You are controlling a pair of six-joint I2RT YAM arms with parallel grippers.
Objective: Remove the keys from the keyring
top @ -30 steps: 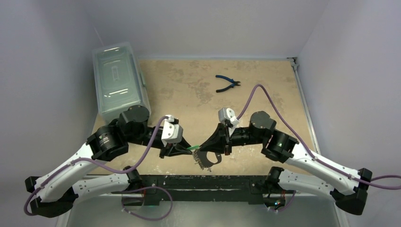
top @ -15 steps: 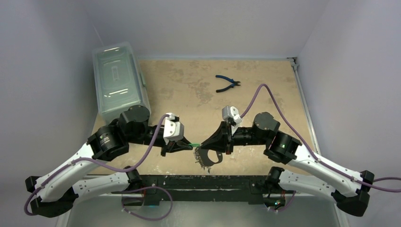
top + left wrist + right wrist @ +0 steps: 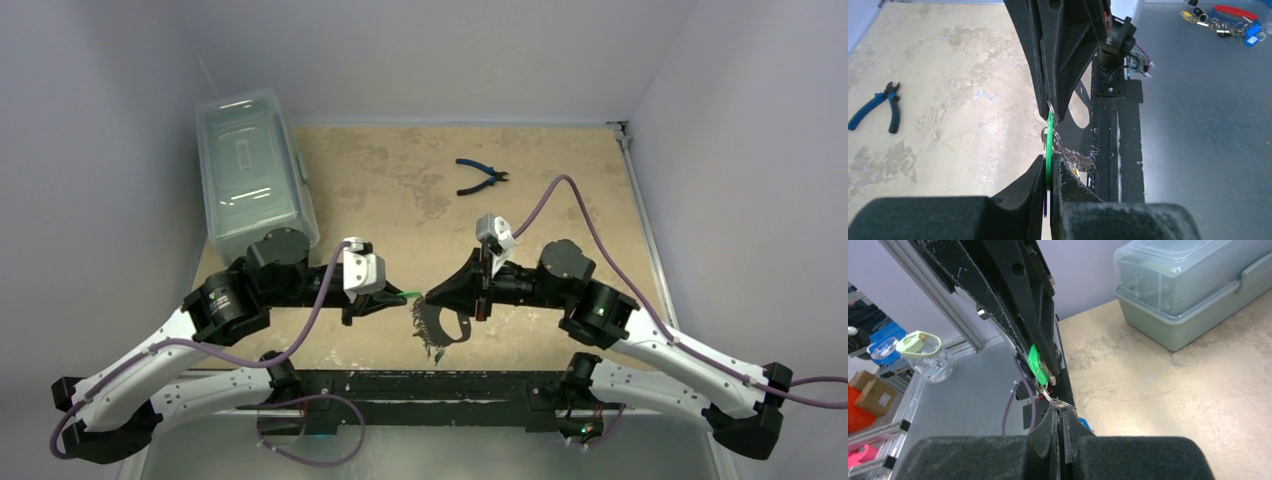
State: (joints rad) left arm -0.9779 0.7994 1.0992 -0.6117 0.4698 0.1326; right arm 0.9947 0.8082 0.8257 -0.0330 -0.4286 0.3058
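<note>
The green key (image 3: pixel 1037 365), a flat plastic-headed tab, is in the air at the lower middle of the overhead frame, edge-on between the two claws. The left gripper (image 3: pixel 1049 162) has its fingers pressed together on the key's head. Joined to the key is the keyring (image 3: pixel 1054 400), a thin pale silver wire loop, pinched in the closed tips of the right gripper (image 3: pixel 1059 414). The two claws nearly meet tip to tip. A tangle of small silver rings (image 3: pixel 1075 161) hangs just below the key. Underneath lies the mottled tan table (image 3: pixel 400 190). Blue-handled pliers (image 3: pixel 482 177) lie on it in the upper middle, and a clear plastic lidded box (image 3: pixel 250 170) stands at the upper left.
</note>
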